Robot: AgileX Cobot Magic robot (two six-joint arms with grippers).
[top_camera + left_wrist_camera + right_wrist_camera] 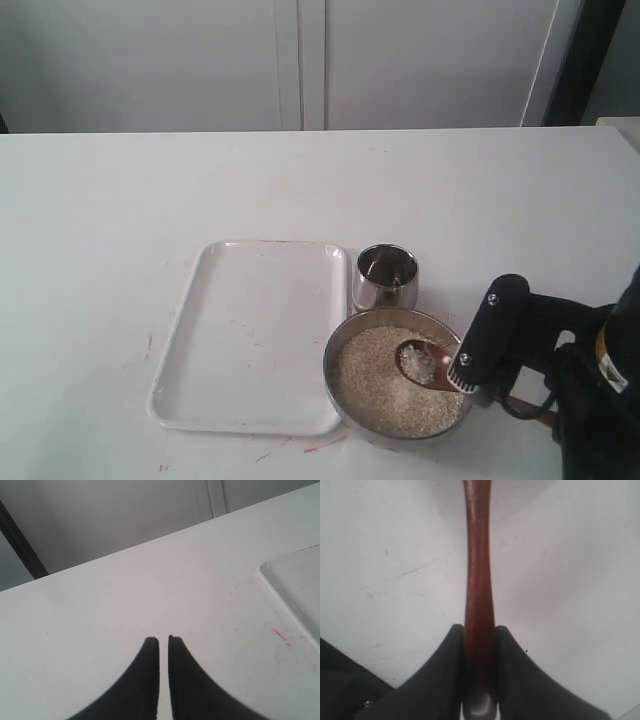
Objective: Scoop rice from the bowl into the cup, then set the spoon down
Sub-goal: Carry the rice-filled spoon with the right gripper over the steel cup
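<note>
The wide steel bowl (331, 362) stands at the front, filled with off-white rice (380, 390). Just behind it, touching or nearly so, is the small steel cup (385, 277). My right gripper (468, 376) is shut on the handle of the reddish-brown wooden spoon (418, 362), whose oval bowl holds a small heap of rice over the right side of the bowl. In the right wrist view the spoon handle (478, 555) runs out from between the closed gripper (480, 628). The left gripper (163, 640) is slightly open and empty, over bare table, and out of the exterior view.
A white rectangular tray (250, 330) lies left of the bowl and cup; its corner (295, 580) shows in the left wrist view. Red marks dot the white table (300, 447) near the tray. The table's back edge meets a pale wall.
</note>
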